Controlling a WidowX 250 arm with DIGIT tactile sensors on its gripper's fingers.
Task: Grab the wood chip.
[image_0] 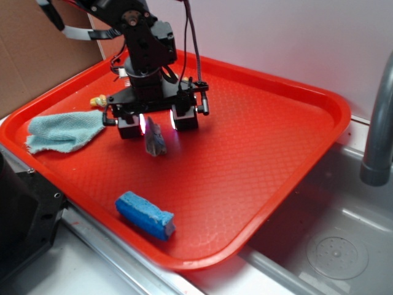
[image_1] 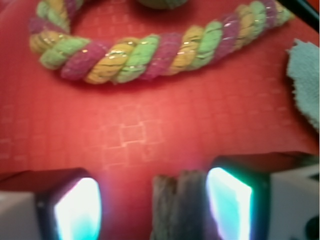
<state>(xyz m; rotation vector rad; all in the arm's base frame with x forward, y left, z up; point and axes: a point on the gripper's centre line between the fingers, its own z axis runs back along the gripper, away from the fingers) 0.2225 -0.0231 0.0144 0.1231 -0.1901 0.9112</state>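
**Wood chip between the pads, grip not yet closed**

Progress looks like roughly the midpoint of the job to me. From the exterior camera I see the gripper (image_0: 158,123) lowered over the middle of the red tray (image_0: 276,153), and the wood chip (image_0: 155,141) sits right below it, poking out from between the two fingers and leaning a little rather than lying flat. On my wrist feed the same chip (image_1: 176,205) stands in the gap: it is hard against, or just beside, the right-hand pad (image_1: 229,204), while a clear band of red tray shows between it and the left-hand pad (image_1: 77,210). So I read the jaws as partly open, straddling the chip but not clamped on it. Whether that one pad truly touches the wood I cannot tell; the picture is soft there.

Done, as I judge it: the approach and the descent, with the chip lined up inside the fingers. Left: closing until both pads bear on it, then lifting it off the tray.

The other items are out of the way. The braided rope (image_1: 145,52) lies on the far side of the fingers, the pale blue cloth (image_0: 64,131) is off to the left, and the blue sponge (image_0: 145,214) rests near the front edge.
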